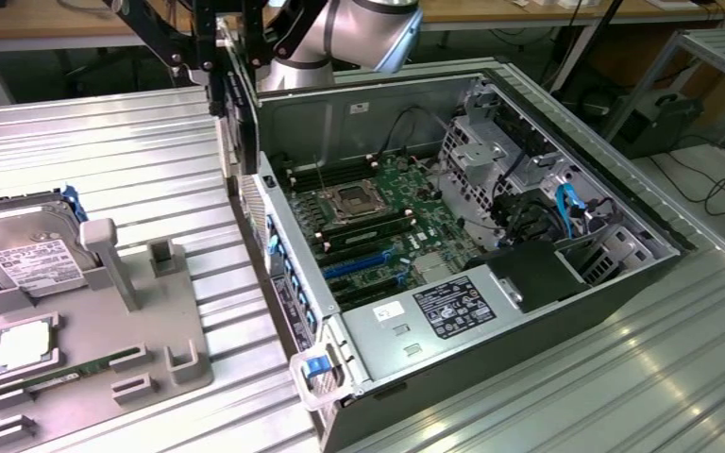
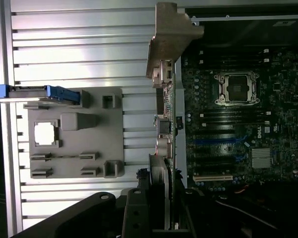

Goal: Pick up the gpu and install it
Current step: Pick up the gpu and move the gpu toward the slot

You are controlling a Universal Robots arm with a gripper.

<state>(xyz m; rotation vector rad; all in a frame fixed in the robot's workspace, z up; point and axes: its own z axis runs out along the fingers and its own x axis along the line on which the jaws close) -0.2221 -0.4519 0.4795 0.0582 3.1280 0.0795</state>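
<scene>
The gpu (image 2: 168, 99) hangs edge-on above the side wall of the open computer case (image 1: 514, 311), its pale metal end bracket (image 2: 173, 34) farthest from the gripper. My gripper (image 2: 161, 210) is shut on the card's near end. In the exterior view the gripper (image 1: 218, 42) holds the dark gpu (image 1: 222, 99) upright over the case's rear corner, at the exterior view's upper left. The motherboard (image 1: 376, 222) lies exposed inside, with blue expansion slots (image 1: 362, 262) and an empty processor socket (image 2: 237, 88). The card is above the case and touches no slot.
A grey parts holder (image 1: 148, 330) sits on the ribbed metal table (image 1: 110, 151) at the exterior view's left. It carries a silver hard drive (image 1: 23, 250), a processor (image 1: 23, 349) and a green memory stick (image 1: 79, 370). Drive bays and cables (image 1: 551, 212) crowd the case's far side.
</scene>
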